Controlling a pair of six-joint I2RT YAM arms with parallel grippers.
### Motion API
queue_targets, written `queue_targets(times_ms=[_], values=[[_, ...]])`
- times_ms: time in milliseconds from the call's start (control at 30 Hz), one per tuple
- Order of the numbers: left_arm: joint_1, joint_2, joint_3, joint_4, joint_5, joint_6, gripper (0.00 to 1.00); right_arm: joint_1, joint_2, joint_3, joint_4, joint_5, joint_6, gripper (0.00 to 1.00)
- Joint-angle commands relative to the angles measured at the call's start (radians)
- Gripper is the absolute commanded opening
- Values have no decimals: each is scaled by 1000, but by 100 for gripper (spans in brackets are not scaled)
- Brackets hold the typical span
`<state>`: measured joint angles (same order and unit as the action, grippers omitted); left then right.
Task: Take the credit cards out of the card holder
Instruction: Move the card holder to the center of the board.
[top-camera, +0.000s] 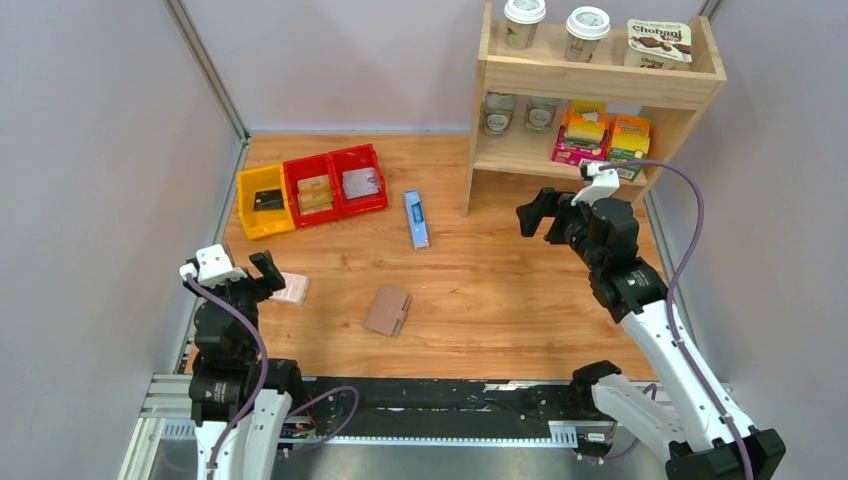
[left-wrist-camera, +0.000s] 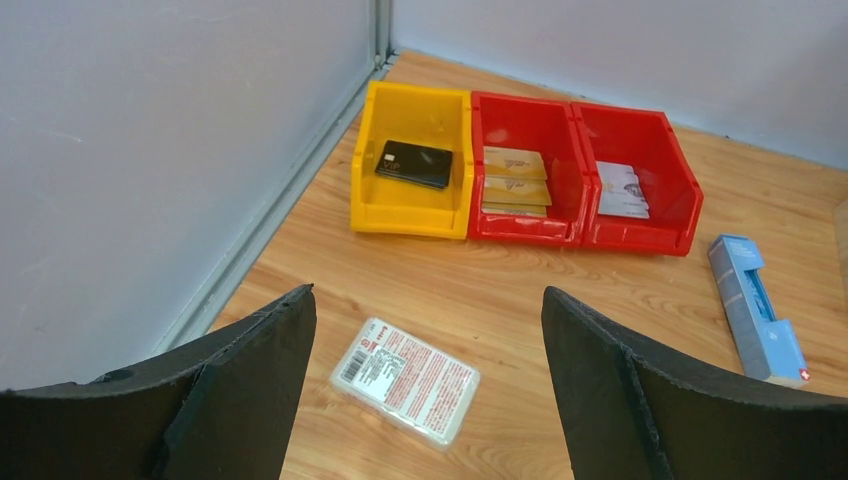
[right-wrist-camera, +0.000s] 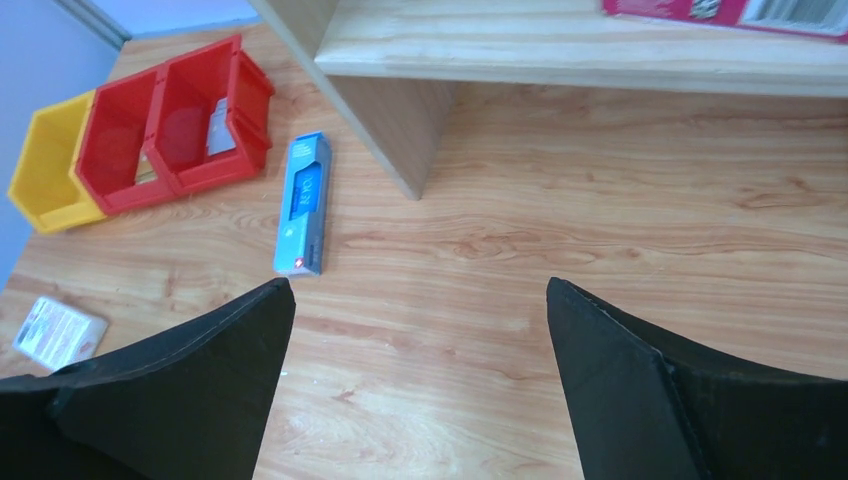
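The tan-brown card holder (top-camera: 387, 311) lies folded shut on the wooden table, near the front middle, so anything inside it is hidden. One black credit card (left-wrist-camera: 413, 163) rests in the yellow bin (left-wrist-camera: 410, 215) at the back left. My left gripper (top-camera: 268, 270) hovers open at the table's left side, left of the holder and apart from it; in its wrist view the left gripper (left-wrist-camera: 428, 300) holds nothing. My right gripper (top-camera: 540, 212) hangs open, high at the right in front of the shelf, with bare wood between the fingers of the right gripper (right-wrist-camera: 420, 290).
A pink-and-white flat packet (left-wrist-camera: 405, 380) lies just ahead of the left fingers. Two red bins (left-wrist-camera: 525, 228) holding cards and papers adjoin the yellow one. A long blue box (top-camera: 417, 219) lies mid-table. A wooden shelf (top-camera: 480, 140) with cups and boxes stands at the back right.
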<state>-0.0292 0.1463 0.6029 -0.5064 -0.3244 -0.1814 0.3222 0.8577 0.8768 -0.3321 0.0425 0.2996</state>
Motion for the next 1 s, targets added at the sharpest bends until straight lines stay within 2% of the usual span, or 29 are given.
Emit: queue_targets(times_ms=[0, 133, 333, 500, 667, 833, 967], values=[[8, 45, 46, -6, 34, -20, 90, 2, 36, -19, 56, -150, 41, 100], [8, 125, 75, -38, 91, -33, 90, 3, 98, -38, 71, -271, 53, 100], [8, 225, 100, -55, 235, -105, 90, 18, 254, -30, 76, -368, 110, 100], [8, 351, 118, -66, 416, -200, 90, 112, 404, 11, 36, -385, 108, 100], [-11, 527, 117, -70, 592, -242, 85, 201, 498, -50, 157, -402, 222, 100], [-141, 691, 113, -69, 636, -276, 78, 265, 541, -104, 254, -401, 286, 100], [-231, 815, 86, -51, 659, -291, 74, 290, 560, -125, 265, -397, 288, 98]])
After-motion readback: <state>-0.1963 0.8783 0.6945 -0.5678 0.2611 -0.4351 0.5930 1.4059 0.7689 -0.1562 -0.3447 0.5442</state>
